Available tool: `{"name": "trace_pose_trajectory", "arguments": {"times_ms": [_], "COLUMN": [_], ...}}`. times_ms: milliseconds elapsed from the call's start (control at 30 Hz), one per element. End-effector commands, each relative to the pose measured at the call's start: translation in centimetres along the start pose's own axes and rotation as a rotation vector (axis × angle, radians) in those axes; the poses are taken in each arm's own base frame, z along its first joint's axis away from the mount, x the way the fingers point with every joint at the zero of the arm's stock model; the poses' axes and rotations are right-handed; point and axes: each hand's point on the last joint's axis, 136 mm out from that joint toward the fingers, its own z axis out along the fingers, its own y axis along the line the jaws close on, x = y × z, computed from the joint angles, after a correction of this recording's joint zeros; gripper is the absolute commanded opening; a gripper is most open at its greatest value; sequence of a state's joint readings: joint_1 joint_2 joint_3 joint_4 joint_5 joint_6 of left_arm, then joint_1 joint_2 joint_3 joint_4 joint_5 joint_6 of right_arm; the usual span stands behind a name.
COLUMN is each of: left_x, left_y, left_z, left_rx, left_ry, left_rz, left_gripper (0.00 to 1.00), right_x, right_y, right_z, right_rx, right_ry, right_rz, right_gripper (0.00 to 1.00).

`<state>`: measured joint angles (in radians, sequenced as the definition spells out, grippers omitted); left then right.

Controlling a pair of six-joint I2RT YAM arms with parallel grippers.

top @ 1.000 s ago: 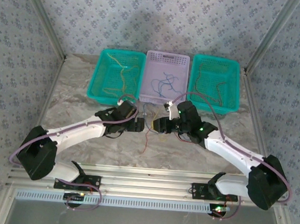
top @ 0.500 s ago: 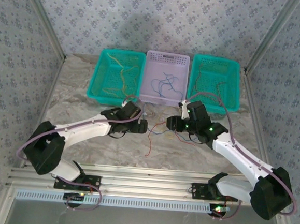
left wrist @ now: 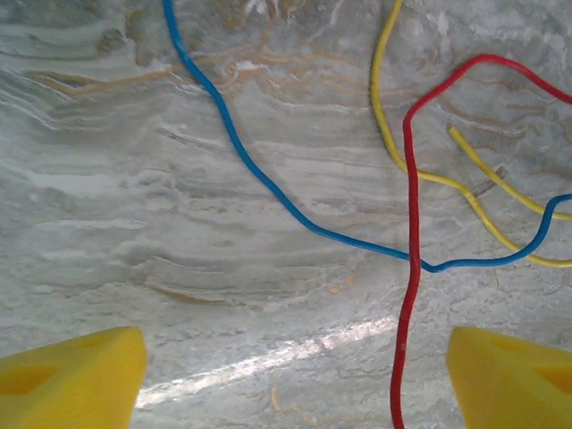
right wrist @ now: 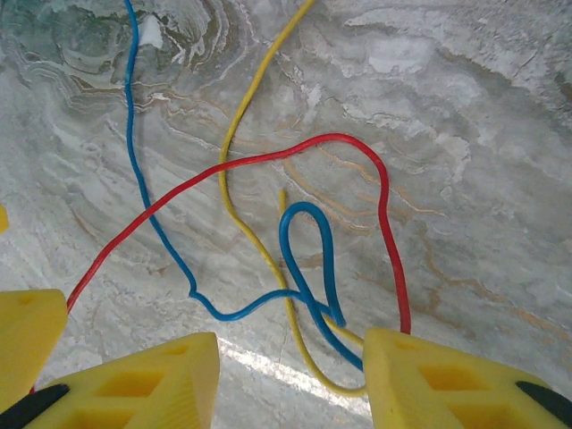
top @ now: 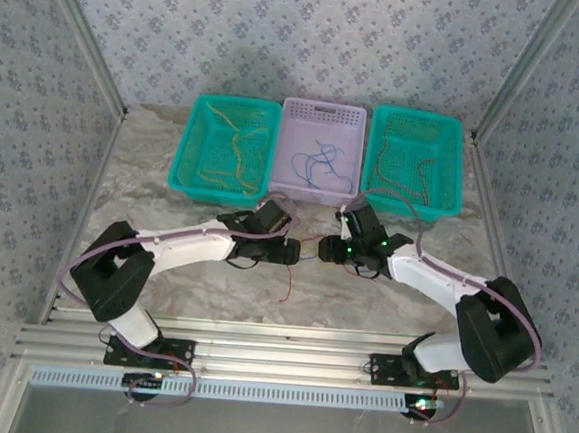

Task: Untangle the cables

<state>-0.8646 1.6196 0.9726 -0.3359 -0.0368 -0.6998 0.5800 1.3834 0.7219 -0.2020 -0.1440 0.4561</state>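
Observation:
A loose tangle of cables lies on the marble table between my two grippers. My left gripper points right and stands open just above the table, its yellow fingertips far apart. A red cable runs up between them close to the right fingertip, crossed by a blue cable, with yellow cables beyond. My right gripper faces it, also open. A blue cable's loop, a yellow cable and a red arc lie ahead; the blue and yellow pass under its right fingertip.
Three baskets line the back of the table: a teal one with yellow cables, a lilac one with blue cables, and a teal one with reddish cables. An aluminium rail borders the near edge.
My left gripper has slid right and nearer to the tangle. The right gripper drew off to the right, then came lower, so the two now face closely.

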Motion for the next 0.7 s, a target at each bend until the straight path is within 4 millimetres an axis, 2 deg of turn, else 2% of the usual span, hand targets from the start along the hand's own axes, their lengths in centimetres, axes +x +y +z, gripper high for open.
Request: {"name": "trace_pose_trajectory", "arguments": {"times_ms": [0, 133, 200, 333, 667], "left_x": [-0.4, -0.2, -0.1, 0.1, 0.2], "left_y": [-1.8, -2.3, -2.4, -2.7, -3.0], "left_z": [0.2, 0.5, 0.6, 1.0, 1.8], "left_rx": [0.055, 0.062, 0.064, 0.076, 0.089], "left_ry": [0.002, 0.01, 0.013, 0.021, 0.034], "left_rz": [0.007, 0.013, 0.014, 0.01, 0.005], "left_gripper": [0.81, 0.76, 0.68, 0.6, 0.36], "right_x": [-1.0, -0.9, -0.9, -1.2, -0.9], "right_y": [-0.1, -0.4, -0.5, -0.5, -0.6], "right_z": [0.7, 1.4, 1.4, 1.2, 1.3], "right_rx": [0.007, 0.014, 0.013, 0.012, 0.011], "right_ry": [-0.029, -0.022, -0.025, -0.038, -0.034], "right_rz": [0.013, 0.017, 0.021, 0.023, 0.021], "right_gripper": [0.46, 0.41, 0.37, 0.29, 0.16]}}
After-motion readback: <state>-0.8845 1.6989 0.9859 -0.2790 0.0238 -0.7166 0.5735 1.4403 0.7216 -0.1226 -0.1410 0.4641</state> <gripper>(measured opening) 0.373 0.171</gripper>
